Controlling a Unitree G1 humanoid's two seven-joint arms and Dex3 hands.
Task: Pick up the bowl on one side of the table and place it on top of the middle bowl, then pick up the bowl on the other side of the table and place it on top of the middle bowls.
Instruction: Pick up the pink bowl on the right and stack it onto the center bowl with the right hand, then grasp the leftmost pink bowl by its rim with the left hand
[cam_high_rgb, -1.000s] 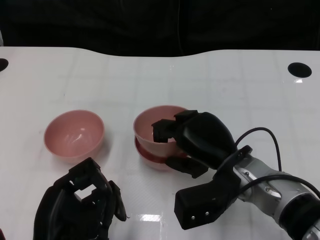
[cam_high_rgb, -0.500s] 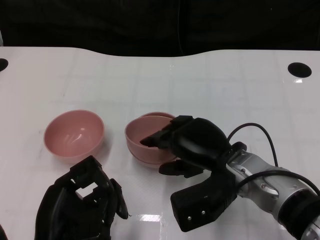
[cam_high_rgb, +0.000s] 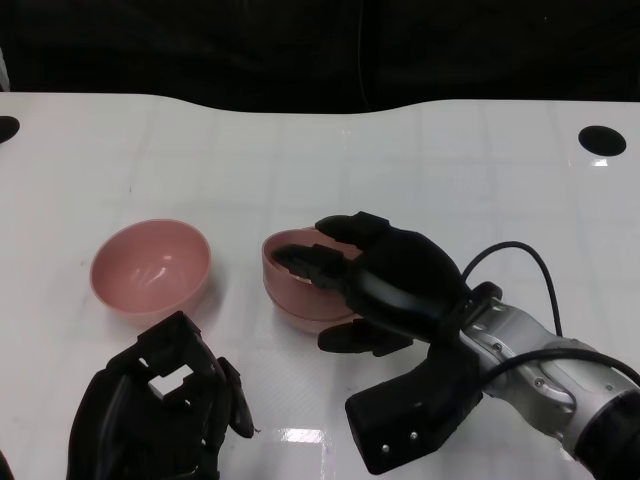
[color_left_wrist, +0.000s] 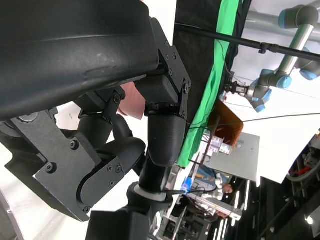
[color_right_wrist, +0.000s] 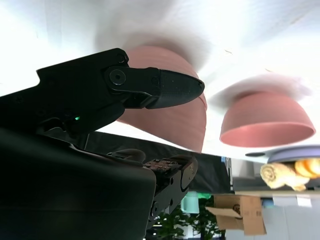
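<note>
Two pink bowls stand nested at the table's middle. My right hand (cam_high_rgb: 385, 280) reaches over the upper bowl (cam_high_rgb: 285, 280), with a fingertip inside its rim and the thumb low at its near outer wall, no longer pinching it. Only a thin edge of the lower middle bowl (cam_high_rgb: 305, 320) shows beneath. The right wrist view shows the stack (color_right_wrist: 175, 115) between my fingers (color_right_wrist: 165, 87). A third pink bowl (cam_high_rgb: 150, 265) (color_right_wrist: 267, 117) sits alone to the left. My left hand (cam_high_rgb: 160, 405) hovers near the front edge, just in front of that bowl, holding nothing with its fingers loosely bent.
The white table (cam_high_rgb: 420, 170) stretches back to a dark curved edge. Black round holes sit at its far right (cam_high_rgb: 601, 140) and far left (cam_high_rgb: 5, 128). A black cable (cam_high_rgb: 520, 255) loops over my right wrist.
My right hand has carried the upper bowl down and slightly left, from tilted above the middle bowl to seated level in it. The left hand and left bowl have not moved.
</note>
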